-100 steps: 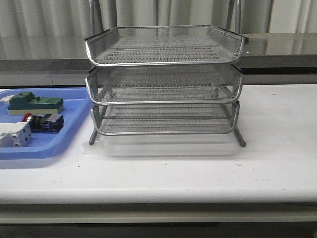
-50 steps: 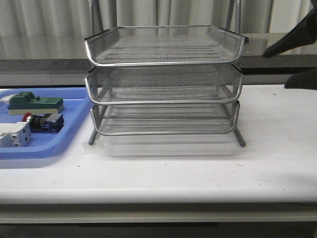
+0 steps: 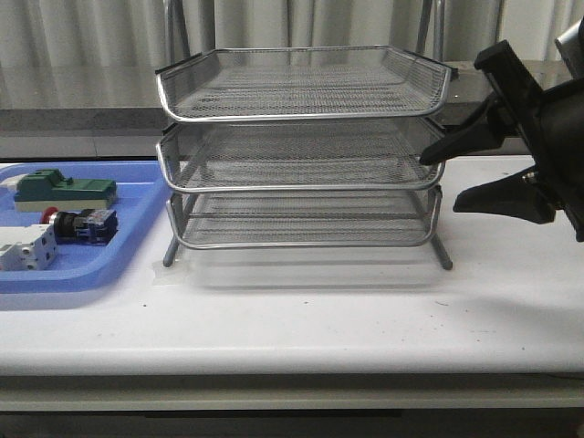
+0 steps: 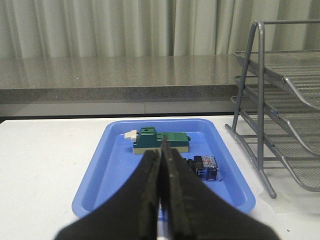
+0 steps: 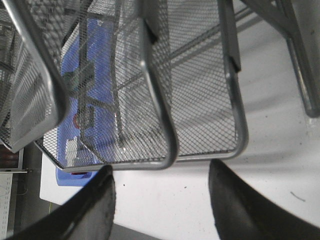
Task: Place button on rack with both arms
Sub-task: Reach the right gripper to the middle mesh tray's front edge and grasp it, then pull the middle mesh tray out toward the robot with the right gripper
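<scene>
rack (image 3: 301, 146): silver wire mesh, fine grid pattern, silver frame
button (image 3: 80, 224): red cap, black body, blue rear part
tray (image 3: 91, 269): plain blue
block (image 3: 64, 190): dark green over lighter green, with a small white part
terminal block (image 3: 26, 248): white
tabletop (image 3: 301, 319): white
right hand (image 3: 461, 178): black
left hand (image 4: 161, 165): black
curtain (image 4: 115, 27): pale grey-beige, vertical folds

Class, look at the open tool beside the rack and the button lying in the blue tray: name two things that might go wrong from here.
1. The right tool is open, close to the rack's middle tier; it may knock the rack askew.
2. The button lies between the green block and the white block in the blue tray; the left tool, now shut, might bump them.
</scene>
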`<move>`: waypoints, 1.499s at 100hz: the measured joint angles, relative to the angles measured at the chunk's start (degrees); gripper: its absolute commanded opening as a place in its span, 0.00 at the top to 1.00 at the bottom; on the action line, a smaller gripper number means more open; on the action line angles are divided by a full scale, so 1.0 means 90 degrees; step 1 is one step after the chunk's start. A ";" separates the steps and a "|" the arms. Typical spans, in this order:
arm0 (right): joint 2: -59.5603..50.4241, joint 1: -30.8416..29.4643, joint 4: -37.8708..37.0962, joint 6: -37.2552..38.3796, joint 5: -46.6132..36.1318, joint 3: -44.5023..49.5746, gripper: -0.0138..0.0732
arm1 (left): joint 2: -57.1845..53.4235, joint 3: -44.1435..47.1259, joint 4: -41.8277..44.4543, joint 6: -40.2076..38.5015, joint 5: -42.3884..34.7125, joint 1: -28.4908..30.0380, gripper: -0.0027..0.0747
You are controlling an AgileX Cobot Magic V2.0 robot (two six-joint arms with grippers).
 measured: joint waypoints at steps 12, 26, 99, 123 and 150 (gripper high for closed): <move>0.0191 0.0000 0.0004 0.0000 0.0038 -0.0263 0.35 | 0.0000 0.0000 0.0000 0.0000 0.0000 0.0000 0.99; 0.0451 0.0000 0.0004 -0.0016 0.0140 -0.0549 0.36 | 0.0000 0.0000 0.0000 0.0000 0.0000 0.0000 0.99; 0.0933 0.0000 0.0069 -0.0086 0.0390 -0.0631 0.83 | 0.0000 0.0000 0.0000 0.0000 0.0000 0.0000 0.99; 0.0775 0.0000 0.0250 -0.0339 0.0540 -0.0165 0.83 | 0.0000 0.0000 0.0000 0.0000 0.0000 0.0000 0.99; -0.0181 0.0000 0.0248 -0.0597 0.0404 0.0938 0.83 | 0.0000 0.0000 0.0000 0.0000 0.0000 0.0000 0.99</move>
